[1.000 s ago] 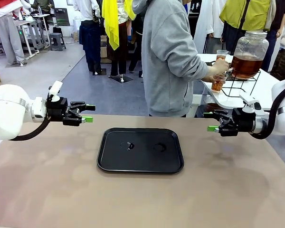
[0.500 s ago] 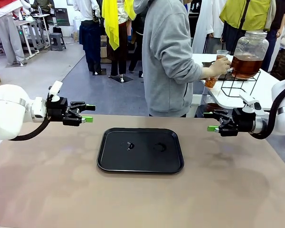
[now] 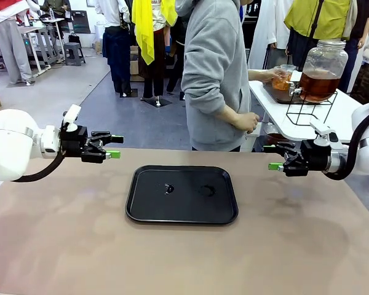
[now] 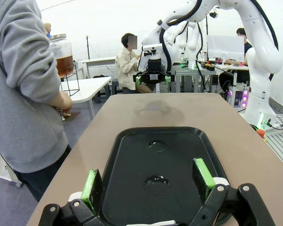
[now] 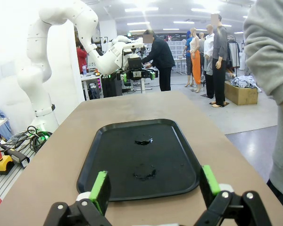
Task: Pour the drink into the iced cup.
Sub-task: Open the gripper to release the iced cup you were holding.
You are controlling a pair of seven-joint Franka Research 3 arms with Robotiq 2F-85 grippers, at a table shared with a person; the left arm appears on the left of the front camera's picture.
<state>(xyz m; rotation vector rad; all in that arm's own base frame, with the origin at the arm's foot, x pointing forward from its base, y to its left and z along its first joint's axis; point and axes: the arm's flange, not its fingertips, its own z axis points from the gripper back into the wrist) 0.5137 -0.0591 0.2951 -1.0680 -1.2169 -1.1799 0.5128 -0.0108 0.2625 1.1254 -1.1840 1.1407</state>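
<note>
1. Two grippers, left (image 3: 112, 146) and right (image 3: 272, 157), both with jaws wide and empty, hovering at either side of the black tray (image 3: 181, 194).
2. Drink in the jar (image 3: 320, 70) on the far white table (image 3: 307, 117); cup (image 3: 282, 78) in the person's hand (image 3: 274, 75) near the spigot.
3. Wet spots on the tray: risk of a sliding cup.
4. Possible spill at handover, if gripped too early.

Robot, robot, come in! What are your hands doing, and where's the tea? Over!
Left gripper open, right gripper open, both hovering beside the black tray. Drink in the glass jar on the side table; person holds a cup there. Nothing blocking.
</note>
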